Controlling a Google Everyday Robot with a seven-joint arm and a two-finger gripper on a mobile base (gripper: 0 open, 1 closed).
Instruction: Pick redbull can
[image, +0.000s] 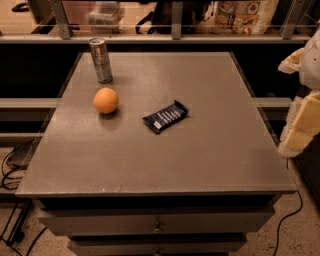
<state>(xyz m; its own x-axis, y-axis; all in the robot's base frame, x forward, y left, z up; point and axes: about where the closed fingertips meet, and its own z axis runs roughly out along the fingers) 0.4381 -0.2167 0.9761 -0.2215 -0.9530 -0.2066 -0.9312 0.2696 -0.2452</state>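
Standing far-left: redbull can (101, 60) | gripper (301, 122): right edge, well apart

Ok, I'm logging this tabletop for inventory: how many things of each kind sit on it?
Drink can: 1
Orange: 1
Snack bar: 1
Total: 3 on the table
The gripper is beside the table's right edge, touching none of them.
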